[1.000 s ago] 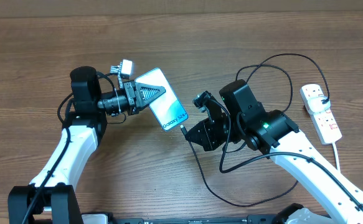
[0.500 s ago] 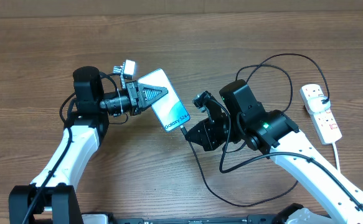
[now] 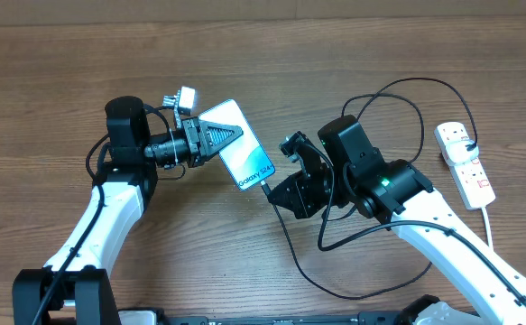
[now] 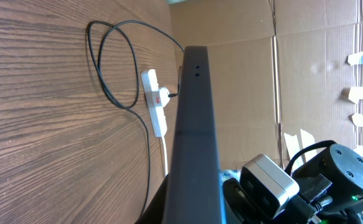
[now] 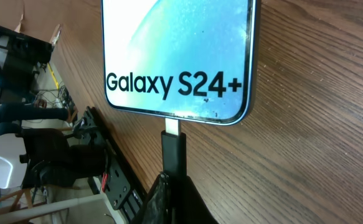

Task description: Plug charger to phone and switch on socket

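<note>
Just left of centre above the wooden worktop (image 3: pixel 55 63), held aslant with its pale blue screen up: the phone (image 3: pixel 252 161), lettered "Galaxy S24+" near the lower right end. Clamped on its upper left end, one black finger across the glass: the left hand (image 3: pixel 234 134). In the left wrist view, only the phone's dark edge, running up the middle. Not flat on the wood but held well off it. At the lettered end, the right hand (image 3: pixel 274 193), closed on the black connector (image 5: pixel 174 152) of the charger cable (image 3: pixel 422 79) and gripping it by the rear between the two fingers. In the right wrist view, connector in line with the port in the phone's short edge, pale metal tip touching that edge, a short stretch of the tip showing between the black body and the frame. From the connector, thin black cable trailing toward the near edge under the right arm, then looping wide over the wood to the right. Well apart from the phone, near the right edge of the worktop: the white power strip (image 3: pixel 468 170), with red switches along it, a white plug in an outlet near its far end and a white cord running off its near end. Beyond the worktop in the left wrist view, sheets of brown cardboard (image 4: pixel 243 93).
</note>
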Motion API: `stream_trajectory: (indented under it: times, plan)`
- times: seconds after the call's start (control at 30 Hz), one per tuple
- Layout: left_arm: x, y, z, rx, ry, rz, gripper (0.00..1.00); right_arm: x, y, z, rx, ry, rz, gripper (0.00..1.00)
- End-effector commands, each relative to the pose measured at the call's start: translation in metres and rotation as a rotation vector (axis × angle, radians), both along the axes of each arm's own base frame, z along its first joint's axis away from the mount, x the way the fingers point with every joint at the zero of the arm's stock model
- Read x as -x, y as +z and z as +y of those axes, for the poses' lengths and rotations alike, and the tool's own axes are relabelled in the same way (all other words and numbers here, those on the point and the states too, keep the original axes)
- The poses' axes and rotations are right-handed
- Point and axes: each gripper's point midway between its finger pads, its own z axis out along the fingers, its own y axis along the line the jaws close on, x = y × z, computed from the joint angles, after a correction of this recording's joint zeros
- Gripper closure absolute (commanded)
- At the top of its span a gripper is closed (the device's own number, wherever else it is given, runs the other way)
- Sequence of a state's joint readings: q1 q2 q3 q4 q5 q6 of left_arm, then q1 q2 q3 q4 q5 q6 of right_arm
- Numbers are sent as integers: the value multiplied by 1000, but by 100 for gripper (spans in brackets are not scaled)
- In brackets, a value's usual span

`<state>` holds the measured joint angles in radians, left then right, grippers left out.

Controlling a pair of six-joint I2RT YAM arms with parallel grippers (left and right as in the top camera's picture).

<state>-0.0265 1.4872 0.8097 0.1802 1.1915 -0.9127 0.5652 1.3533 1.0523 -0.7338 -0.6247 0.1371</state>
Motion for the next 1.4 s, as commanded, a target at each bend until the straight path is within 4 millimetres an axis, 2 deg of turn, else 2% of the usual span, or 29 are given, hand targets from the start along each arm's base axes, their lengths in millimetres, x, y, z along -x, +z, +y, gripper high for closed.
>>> stream_trajectory:
  times: [0.0, 0.87, 1.37]
  plan:
    - [0, 5, -3, -1, -15, -31, 96, -1, 6, 4, -20, 16, -13, 96]
    - [-7, 2, 0, 0, 41, 37, 96, 1, 7, 5, -26, 22, -3, 96]
    - [-1, 5, -3, 17, 0, 30, 96, 1, 7, 5, -26, 22, -5, 96]
